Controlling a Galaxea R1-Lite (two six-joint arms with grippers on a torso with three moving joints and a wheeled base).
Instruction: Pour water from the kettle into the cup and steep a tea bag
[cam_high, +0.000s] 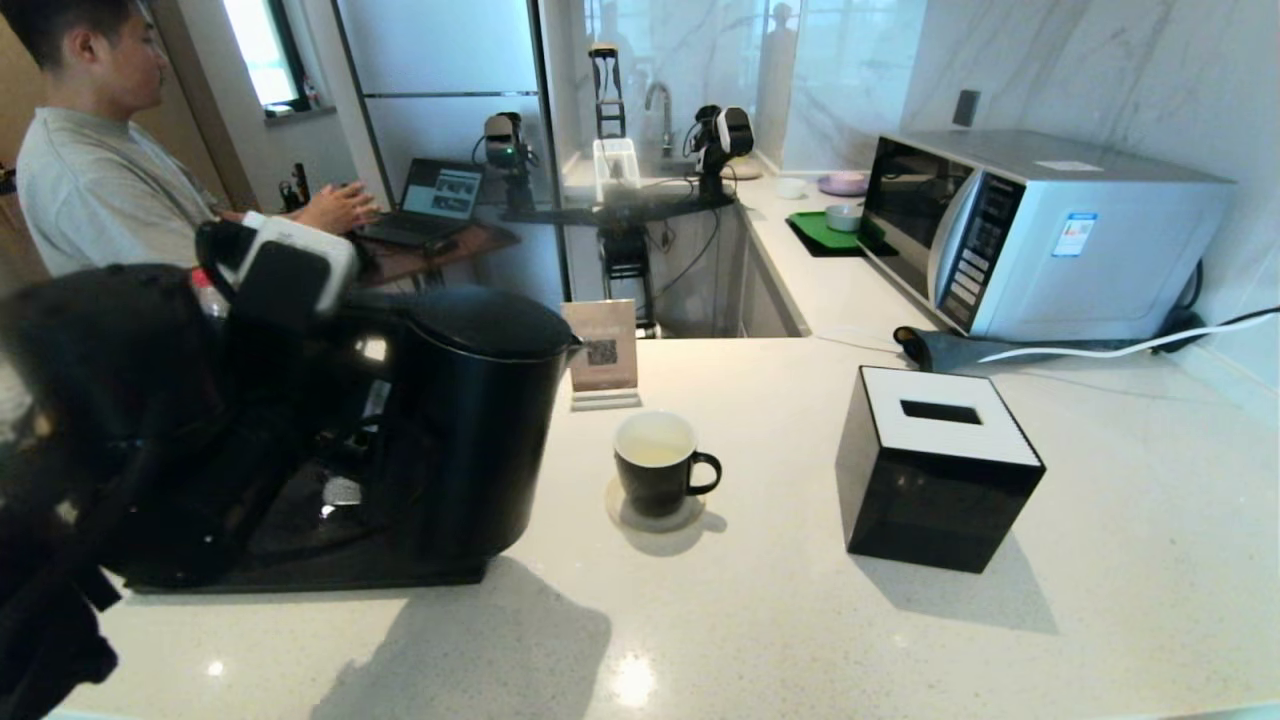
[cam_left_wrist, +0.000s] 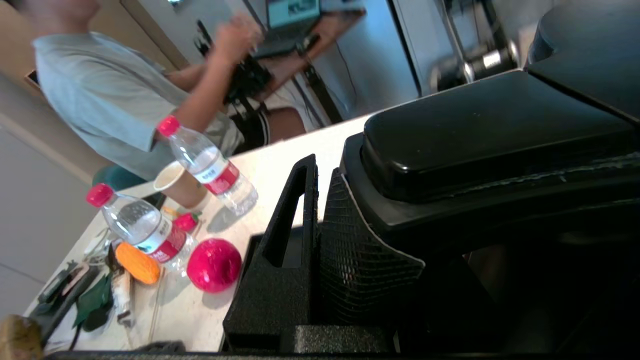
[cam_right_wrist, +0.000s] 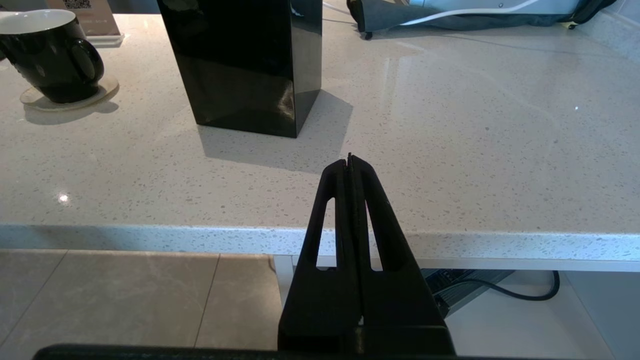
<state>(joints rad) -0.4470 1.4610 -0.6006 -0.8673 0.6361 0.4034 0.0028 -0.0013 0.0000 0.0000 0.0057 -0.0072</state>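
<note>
Fingers (cam_left_wrist: 300, 220) clamp the kettle (cam_high: 480, 420) handle, mostly hiding it.

Right hand (cam_right_wrist: 350, 162) closed, cup (cam_right_wrist: 50, 55), tissue box (cam_right_wrist: 245, 65), counter (cam_right_wrist: 450, 150)

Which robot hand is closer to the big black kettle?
The left one. The left gripper is clamped on the kettle at its handle. The right gripper is shut and empty, parked off the counter's front edge, short of the tissue box.
</note>
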